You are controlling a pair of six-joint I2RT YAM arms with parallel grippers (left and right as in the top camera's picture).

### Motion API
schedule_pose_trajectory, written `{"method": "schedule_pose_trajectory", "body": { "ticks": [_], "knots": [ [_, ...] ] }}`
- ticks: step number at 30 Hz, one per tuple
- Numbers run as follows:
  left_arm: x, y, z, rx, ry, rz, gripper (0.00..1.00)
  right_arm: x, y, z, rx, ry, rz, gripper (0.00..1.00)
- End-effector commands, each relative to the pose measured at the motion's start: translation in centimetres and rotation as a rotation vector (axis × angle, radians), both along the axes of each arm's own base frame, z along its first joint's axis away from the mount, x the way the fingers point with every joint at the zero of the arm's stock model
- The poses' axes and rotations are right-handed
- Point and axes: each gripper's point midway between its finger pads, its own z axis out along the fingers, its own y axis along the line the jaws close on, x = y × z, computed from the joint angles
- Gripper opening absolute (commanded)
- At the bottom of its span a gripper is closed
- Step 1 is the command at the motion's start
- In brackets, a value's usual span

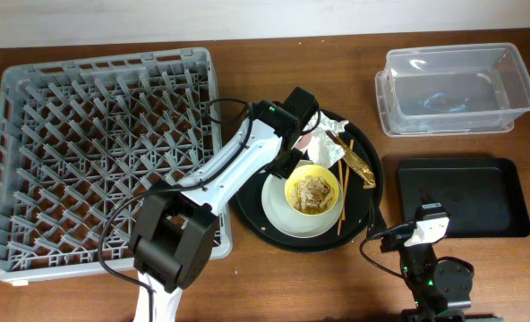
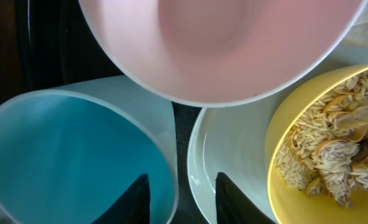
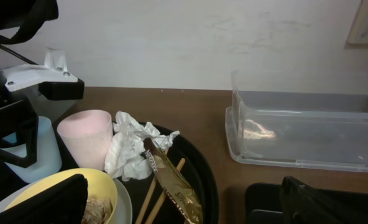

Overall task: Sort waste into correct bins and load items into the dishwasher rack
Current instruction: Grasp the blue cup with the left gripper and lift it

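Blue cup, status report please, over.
Left gripper: jaws open astride blue cup wall, no grip yet. Right gripper: jaws wide, empty. Pink cup, plate close alongside.

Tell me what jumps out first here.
The huge grey dishwasher rack fills the left side. In the middle, the left pincer, over a round black tray, straddles the wall of the blue cup near a yellow bowl of scraps.
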Motion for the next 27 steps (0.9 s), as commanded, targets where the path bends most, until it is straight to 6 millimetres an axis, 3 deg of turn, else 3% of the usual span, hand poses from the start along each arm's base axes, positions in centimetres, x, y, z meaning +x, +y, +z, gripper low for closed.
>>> {"method": "schedule_pose_trajectory", "body": {
  "ticks": [1,8,10,15,21,27],
  "knots": [
    [0.5,-0.2,0.3,-0.012,-0.01,0.011,0.27,0.0,0.0,-0.2,-0.001,0.003,-0.003,0.99],
    [1.0,0.4,0.4,0.02,-0.04,0.017,0.13,0.0,0.0,-0.2,-0.001,0.003,-0.003,0.99],
    [1.0,0.4,0.5,0.02,-0.041,0.017,0.02,0.0,0.0,-0.2,-0.001,0.003,-0.003,0.99],
    [1.3,0.2,1.3,0.012,-0.05,0.018,0.01,0.0,0.0,-0.2,-0.001,0.003,-0.003,0.99],
    [1.8,-0.6,6.9,-0.039,-0.083,0.027,0.01,0.0,0.0,-0.2,-0.001,0.003,-0.003,0.99],
    [3.3,-0.3,14.7,-0.222,-0.129,0.123,0.01,0.0,0.0,-0.2,-0.001,0.003,-0.004,0.99]
  ]
}}
